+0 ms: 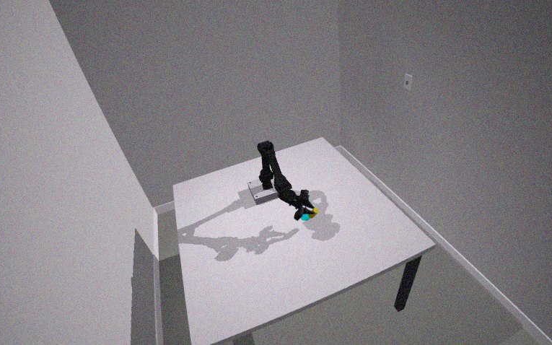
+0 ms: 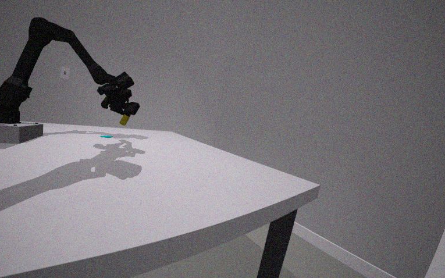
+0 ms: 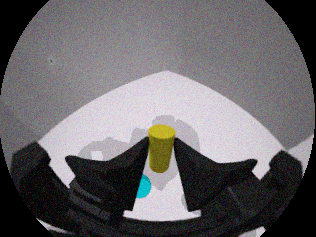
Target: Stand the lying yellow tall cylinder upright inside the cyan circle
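The yellow tall cylinder (image 1: 314,211) (image 2: 124,120) (image 3: 160,151) is held above the table, tilted somewhat from upright in the exterior view. My gripper (image 2: 126,114) (image 3: 161,139) is shut on it, with one finger on each side near its upper end in the wrist view. The cyan circle (image 1: 304,217) (image 2: 106,136) (image 3: 143,186) lies flat on the table, below the cylinder and a little toward the arm's base in the exterior view. In the wrist view the left finger hides part of the circle.
The white table (image 1: 244,295) (image 2: 182,207) bears the arm's grey base block (image 1: 265,197) (image 2: 27,132) behind the gripper. Shadows of the arm fall across the table. Grey walls stand behind it.
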You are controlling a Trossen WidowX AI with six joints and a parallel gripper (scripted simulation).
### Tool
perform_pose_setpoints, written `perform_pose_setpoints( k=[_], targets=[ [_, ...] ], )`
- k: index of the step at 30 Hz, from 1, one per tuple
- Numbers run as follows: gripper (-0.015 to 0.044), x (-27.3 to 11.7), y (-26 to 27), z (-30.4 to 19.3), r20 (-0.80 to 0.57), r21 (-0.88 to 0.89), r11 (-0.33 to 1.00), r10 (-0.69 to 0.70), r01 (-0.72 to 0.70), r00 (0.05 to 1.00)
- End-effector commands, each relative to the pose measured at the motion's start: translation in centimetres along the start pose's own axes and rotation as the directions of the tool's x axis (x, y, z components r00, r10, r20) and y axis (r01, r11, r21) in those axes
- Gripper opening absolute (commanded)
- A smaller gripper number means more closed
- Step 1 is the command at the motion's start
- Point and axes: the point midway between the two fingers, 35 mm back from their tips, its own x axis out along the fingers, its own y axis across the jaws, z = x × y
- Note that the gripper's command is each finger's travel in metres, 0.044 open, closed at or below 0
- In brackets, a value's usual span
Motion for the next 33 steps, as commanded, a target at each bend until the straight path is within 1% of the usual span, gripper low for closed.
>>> perform_pose_setpoints(
  k=[1,33],
  targets=[
    [0.0105,-0.2,0.0,0.1,0.027,0.001,1.0,0.006,-0.006,1.0],
    [0.0105,-1.9,0.4,-0.2,0.197,-0.026,0.999,0.051,-0.047,0.979]
  ],
)
